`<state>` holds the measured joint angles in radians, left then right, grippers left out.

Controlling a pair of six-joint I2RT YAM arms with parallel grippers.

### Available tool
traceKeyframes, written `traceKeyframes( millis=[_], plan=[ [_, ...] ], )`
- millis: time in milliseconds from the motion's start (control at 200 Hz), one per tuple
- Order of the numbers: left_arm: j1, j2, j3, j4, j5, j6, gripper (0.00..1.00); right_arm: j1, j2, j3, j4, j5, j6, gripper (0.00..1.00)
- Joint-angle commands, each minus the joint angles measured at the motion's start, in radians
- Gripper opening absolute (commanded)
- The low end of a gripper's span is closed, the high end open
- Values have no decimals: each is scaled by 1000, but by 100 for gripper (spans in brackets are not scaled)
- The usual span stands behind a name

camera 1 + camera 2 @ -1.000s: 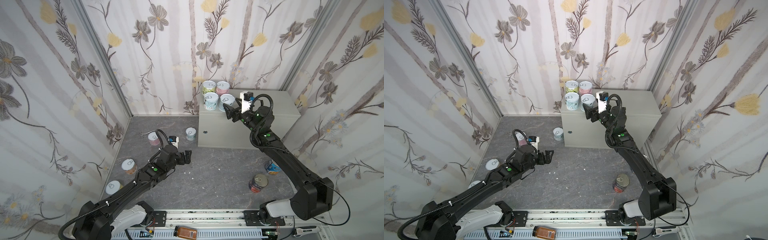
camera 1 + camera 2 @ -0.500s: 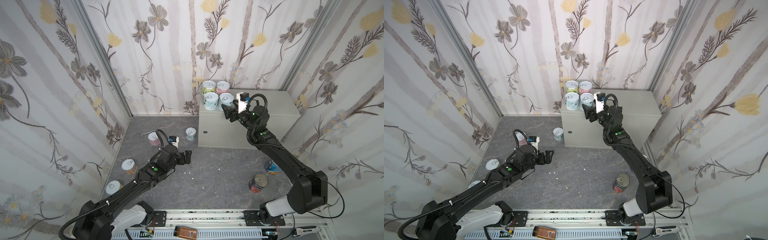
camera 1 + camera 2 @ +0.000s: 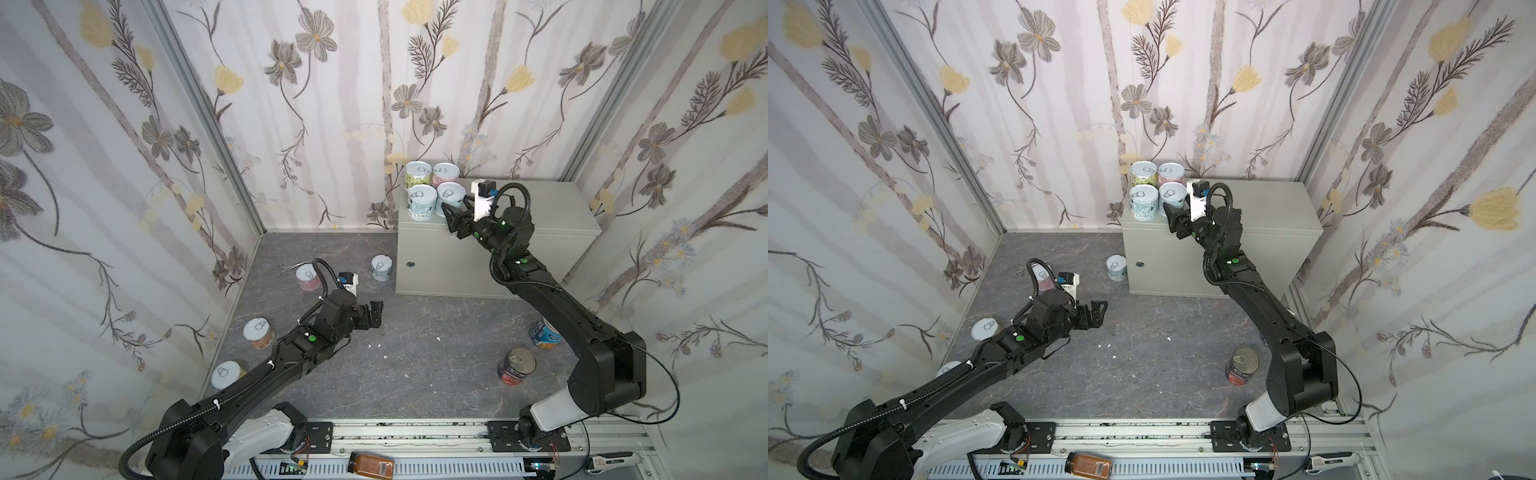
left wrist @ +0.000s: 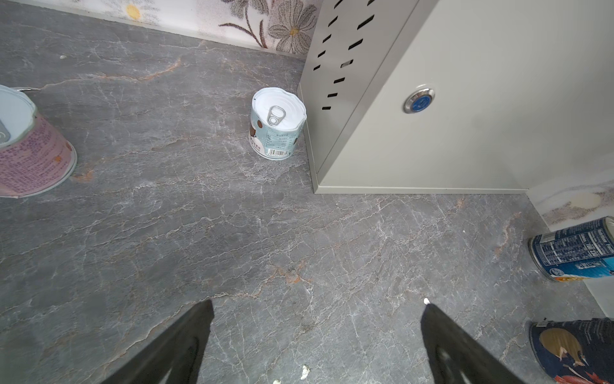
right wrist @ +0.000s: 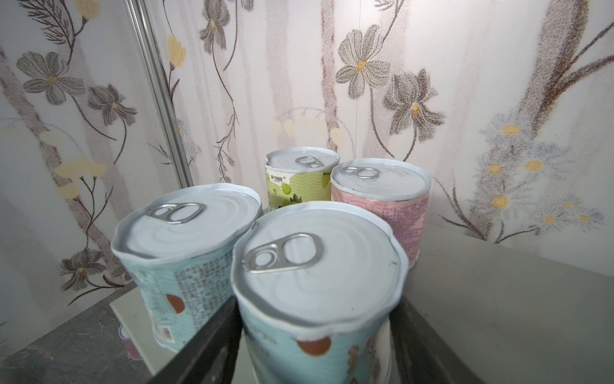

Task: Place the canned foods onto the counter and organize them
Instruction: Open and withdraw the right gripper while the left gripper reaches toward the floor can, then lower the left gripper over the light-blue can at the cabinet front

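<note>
Grey marbled floor [image 3: 415,332], floral walls [image 3: 332,104], light-grey counter [image 3: 557,208] at the back

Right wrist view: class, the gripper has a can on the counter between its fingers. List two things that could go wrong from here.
1. The right gripper is shut on the front light-blue can, which stands close beside its light-blue neighbour near the edge of the counter. Any sideways shift could push that neighbour off.
2. The held can's rim looks dented, so a hard squeeze may crumple it further.
</note>
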<state>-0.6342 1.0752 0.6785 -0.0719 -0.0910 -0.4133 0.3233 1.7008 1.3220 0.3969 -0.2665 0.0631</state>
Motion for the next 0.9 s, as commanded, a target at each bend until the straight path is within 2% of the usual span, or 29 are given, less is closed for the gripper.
traceKeyframes(
  millis=[0, 145, 290, 445, 625, 714, 899],
  plan=[
    [-1, -4, 5, 29, -43, 0, 100, -1, -1, 15, -14, -11, 3, 74],
    [2, -8, 7, 32, -109, -8, 100, -1, -40, 6, -21, 4, 1, 85],
    [4, 25, 29, 41, -117, -16, 100, -1, -99, -20, -33, 17, -3, 90],
    [21, 76, 49, 65, -122, -28, 100, -1, -228, -94, -40, 46, -8, 96],
    [80, 179, 124, 73, -55, -31, 100, 0, -386, -212, -53, 110, 41, 100],
    [127, 261, 174, 73, 7, -43, 100, 0, -485, -288, -53, 133, 85, 100],
    [185, 420, 302, 72, 65, -22, 100, 1, -681, -439, -99, 185, 161, 100]
  ],
)
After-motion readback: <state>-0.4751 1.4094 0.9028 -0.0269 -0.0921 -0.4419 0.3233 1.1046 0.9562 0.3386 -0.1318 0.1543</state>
